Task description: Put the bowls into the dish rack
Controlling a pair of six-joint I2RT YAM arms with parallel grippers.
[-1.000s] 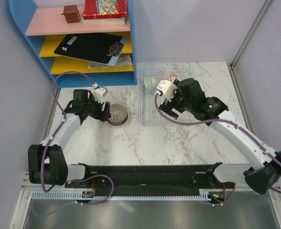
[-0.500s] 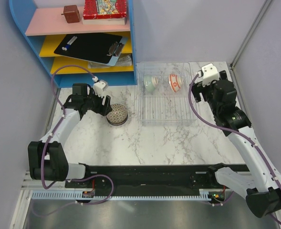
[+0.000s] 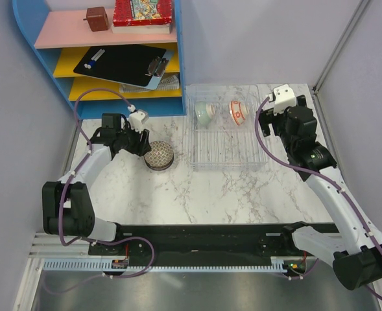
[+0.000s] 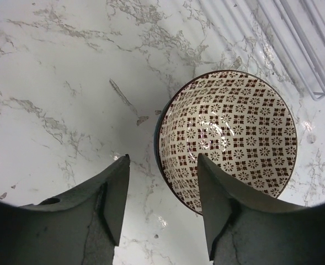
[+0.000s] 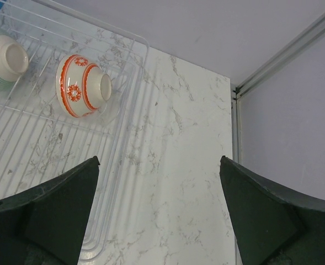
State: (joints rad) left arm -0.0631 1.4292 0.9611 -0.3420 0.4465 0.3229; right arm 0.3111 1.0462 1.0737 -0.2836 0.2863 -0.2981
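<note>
Bowl to load: the patterned bowl (image 3: 159, 155) sits upright on the table (image 3: 210, 194), just left of the dish rack (image 3: 224, 163) and outside it.
Already racked: a pale green bowl (image 3: 203, 113) and a white bowl with red marks (image 3: 238, 112) stand on edge at the far end of the rack.
Handling: it is probably glazed ceramic, so stiff, fairly heavy for its size, slick under the fingers, and likely to chip if knocked against the rack.
Where to grip: pinch the rim wall on the far-left side, one finger inside and one outside. A glossy rim calls for a firm squeeze.
Left hand (image 4: 162, 163): the fingers are spread over that rim, one above the bowl's inside and one above the table. Whether either touches yet is hard to tell.
Right hand (image 5: 158, 163): spread wide and holding nothing, to the right of the rack's far end.
Change from a second ago: the right arm was over the rack, hiding the white bowl, and has since drawn back to the right. The left hand has barely shifted beside its bowl.
</note>
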